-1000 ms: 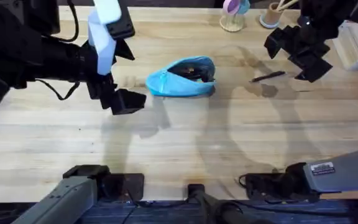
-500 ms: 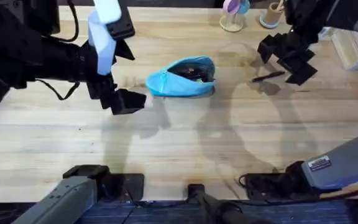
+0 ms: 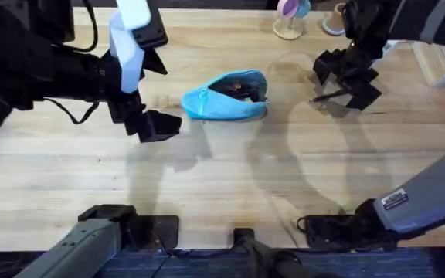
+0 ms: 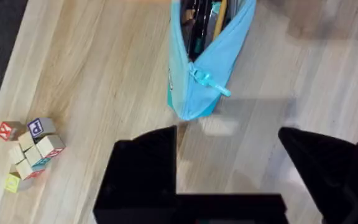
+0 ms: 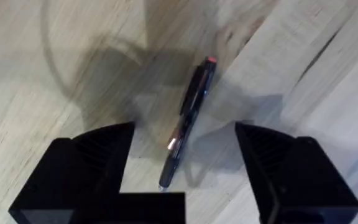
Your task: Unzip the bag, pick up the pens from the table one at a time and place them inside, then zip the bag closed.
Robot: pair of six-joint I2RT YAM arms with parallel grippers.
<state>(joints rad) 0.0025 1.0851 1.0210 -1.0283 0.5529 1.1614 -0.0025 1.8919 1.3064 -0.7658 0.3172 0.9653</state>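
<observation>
The bag (image 3: 226, 96) lies on the bench (image 3: 222, 177) a little behind the middle, and its zip is open, so the mouth shows dark things inside it. From the left wrist camera one can see the teal pull tab (image 4: 210, 81) hanging at the near end of the bag (image 4: 207, 59), and some pens stand inside the open mouth. The left claw (image 3: 150, 123) is just beside the left end of the bag, not touching it; its two black fingers (image 4: 143, 167) are spread wide and hold nothing. A small heap of coloured letter blocks (image 4: 28, 146) lies on the bench, well apart from the bag. To the right of the bag, one black pen (image 3: 332, 95) lies flat on the bench. The right claw (image 3: 344, 77) hangs directly over this pen. In the right wrist camera the pen (image 5: 186, 121) lies between the two fingers (image 5: 89, 168), which are wide apart and do not touch it, so this claw also holds nothing. At the far edge of the bench stand a small stand with a pink and blue top (image 3: 290, 17) and a cup (image 3: 335, 18).
</observation>
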